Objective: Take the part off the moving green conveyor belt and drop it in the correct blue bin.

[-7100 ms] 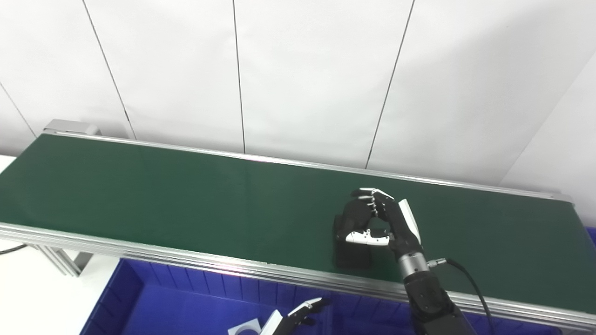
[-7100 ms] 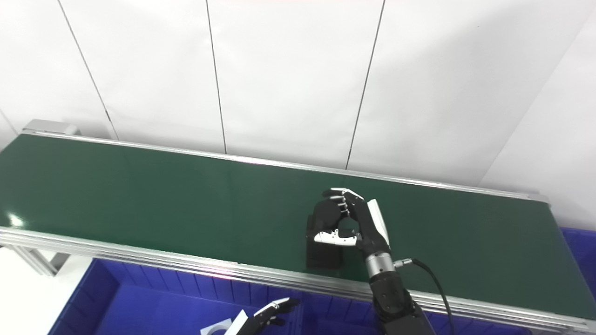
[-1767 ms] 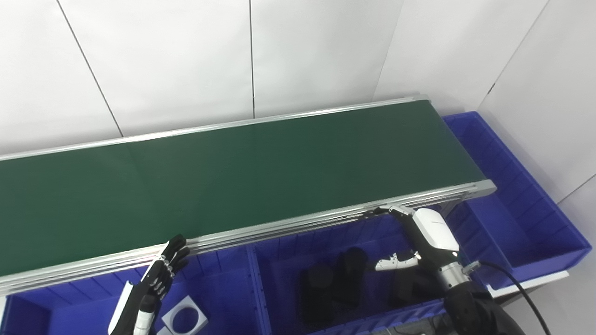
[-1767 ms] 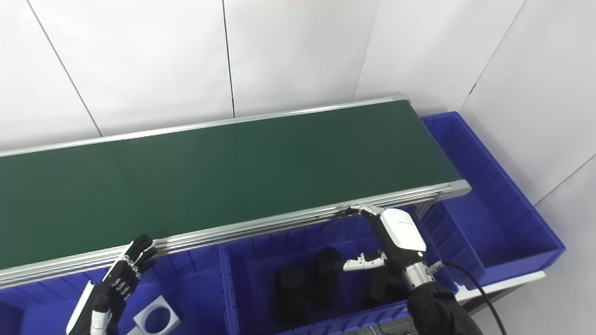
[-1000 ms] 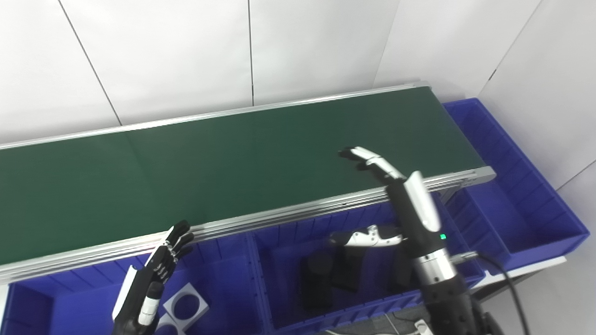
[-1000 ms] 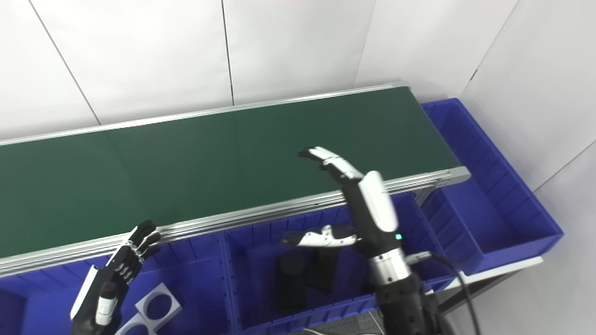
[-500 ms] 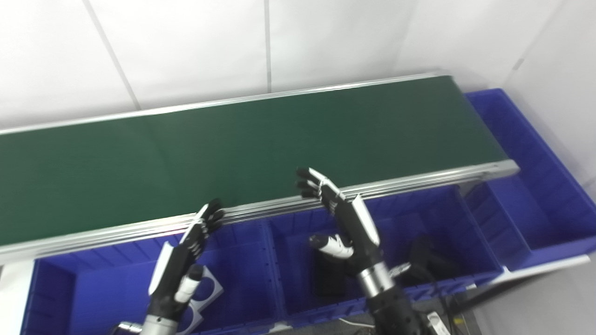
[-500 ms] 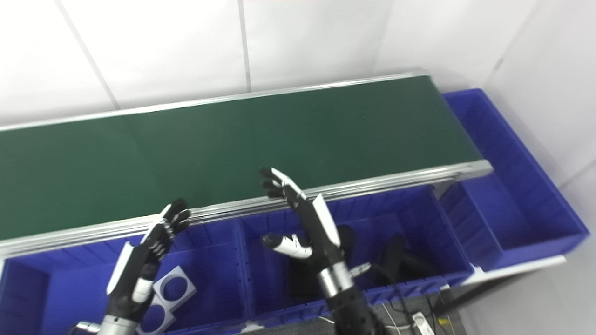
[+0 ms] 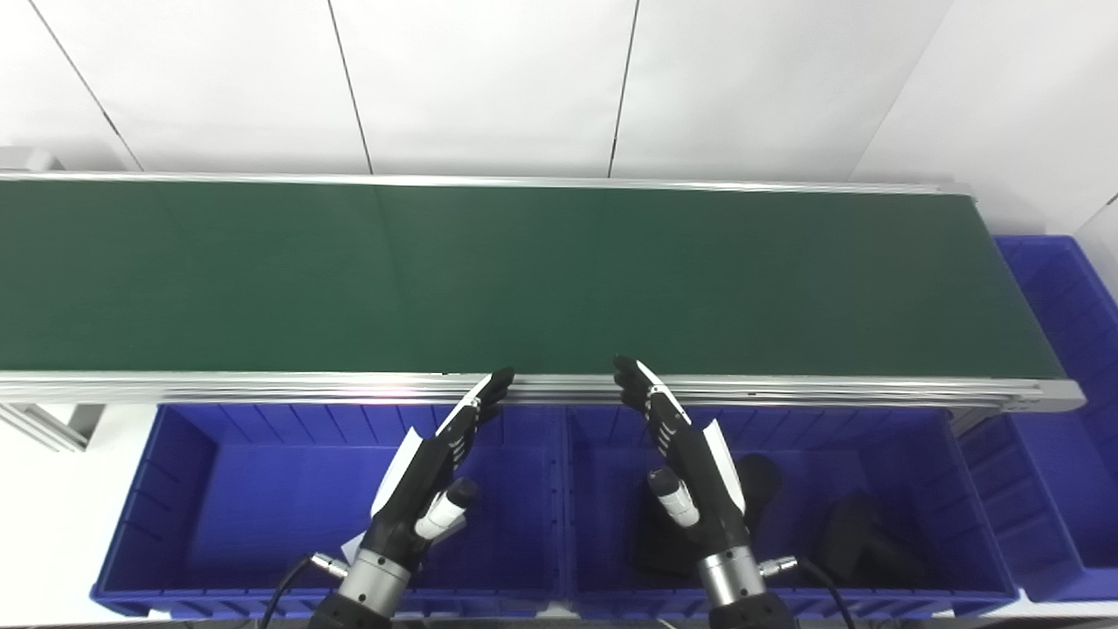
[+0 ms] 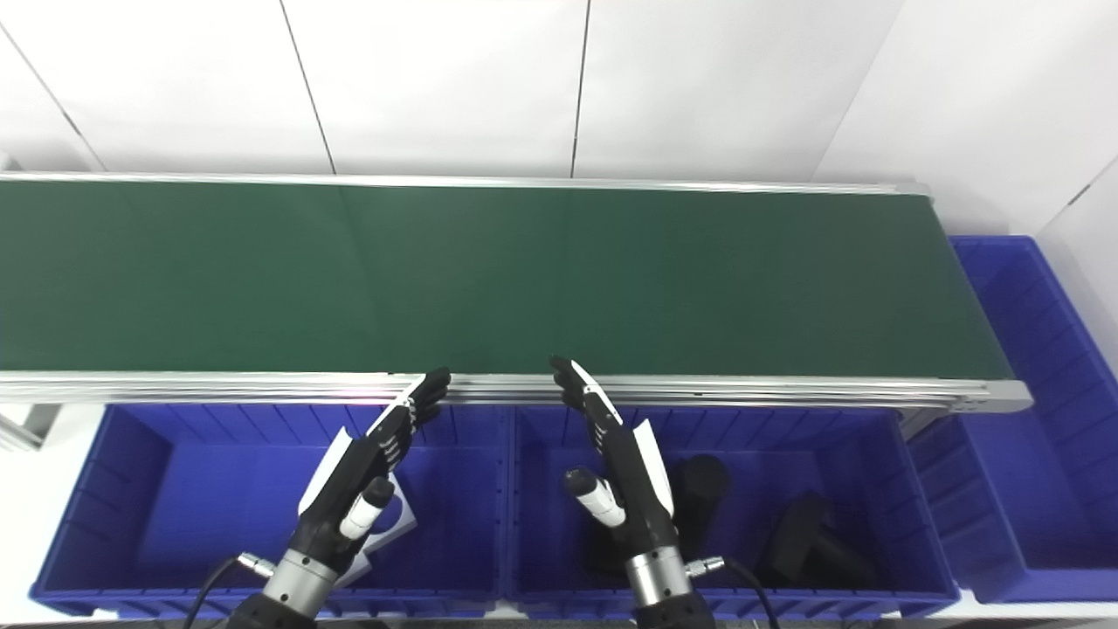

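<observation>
The green conveyor belt (image 9: 524, 271) runs across the view and carries no part. My left hand (image 9: 428, 467) is open and empty above the left blue bin (image 9: 175, 454). My right hand (image 9: 686, 454) is open and empty above the middle blue bin (image 9: 926, 428). Black parts (image 9: 860, 546) lie in the middle bin, partly hidden by my right hand. A white part (image 10: 397, 515) with a round hole lies in the left bin, mostly hidden behind my left hand.
A third blue bin (image 9: 1070, 306) stands past the belt's right end. The belt's silver front rail (image 9: 262, 384) runs just above both hands. A white panelled wall (image 9: 489, 79) stands behind the belt.
The camera has swung left, so the belt now lies level across the view. My right hand has come down from over the belt to the middle bin, still open. The left hand stays open.
</observation>
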Motion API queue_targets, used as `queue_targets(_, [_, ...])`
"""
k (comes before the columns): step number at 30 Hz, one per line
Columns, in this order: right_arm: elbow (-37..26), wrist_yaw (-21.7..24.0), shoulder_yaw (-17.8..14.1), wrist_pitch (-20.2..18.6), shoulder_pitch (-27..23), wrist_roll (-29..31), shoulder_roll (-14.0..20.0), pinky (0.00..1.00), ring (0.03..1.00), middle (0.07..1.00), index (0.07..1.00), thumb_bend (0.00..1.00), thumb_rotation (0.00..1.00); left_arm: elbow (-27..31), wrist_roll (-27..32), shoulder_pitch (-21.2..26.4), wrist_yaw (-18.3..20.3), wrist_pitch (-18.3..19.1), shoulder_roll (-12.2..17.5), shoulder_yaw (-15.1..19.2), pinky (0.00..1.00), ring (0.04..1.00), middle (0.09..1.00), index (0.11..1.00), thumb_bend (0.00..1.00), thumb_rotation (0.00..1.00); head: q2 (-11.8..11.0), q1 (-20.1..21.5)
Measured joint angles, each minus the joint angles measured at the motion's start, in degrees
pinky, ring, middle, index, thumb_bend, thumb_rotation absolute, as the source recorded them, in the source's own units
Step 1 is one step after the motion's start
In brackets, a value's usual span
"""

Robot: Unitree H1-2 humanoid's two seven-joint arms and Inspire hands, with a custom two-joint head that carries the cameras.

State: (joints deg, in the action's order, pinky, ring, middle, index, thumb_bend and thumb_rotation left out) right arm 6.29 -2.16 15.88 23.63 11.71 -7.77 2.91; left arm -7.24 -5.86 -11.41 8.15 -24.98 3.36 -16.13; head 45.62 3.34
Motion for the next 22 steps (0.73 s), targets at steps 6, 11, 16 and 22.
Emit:
queue_targets(6, [0.0, 0.0, 0.1, 0.1, 0.3, 0.8, 1.0, 0.88, 0.898, 0.920, 0.901, 0.98, 1.00, -0.2, -0.8, 0.1, -2.9, 0.0, 0.5, -1.6, 0.94, 0.949, 0.949, 0.928, 0.83, 0.99, -0.2, 0.5])
queue_targets(11, [0.0, 0.0, 0.3, 0.1, 0.5, 1.3, 1.4, 0.90, 0.912, 0.926, 0.897, 1.00, 1.00, -0.3, -2.8, 0.1, -6.7, 0.0, 1.7, -3.6, 0.93, 0.939, 0.944, 0.921, 0.82, 1.00, -0.2, 0.8])
queue_targets(16, [0.0, 0.2, 0.8, 0.1, 0.5, 1.4, 2.2, 0.89, 0.909, 0.920, 0.892, 1.00, 1.00, -0.8, -5.1, 0.2, -12.1, 0.0, 1.9, -6.7, 0.93, 0.945, 0.948, 0.906, 0.82, 0.99, 0.5, 0.5])
queue_targets(22, [0.0, 1.2, 1.1, 0.1, 0.5, 1.8, 2.9, 0.91, 0.921, 0.924, 0.891, 1.00, 1.00, -2.0, -6.4, 0.2, -17.0, 0.0, 1.8, -9.4, 0.94, 0.959, 0.961, 0.915, 0.83, 1.00, 0.8, 0.3])
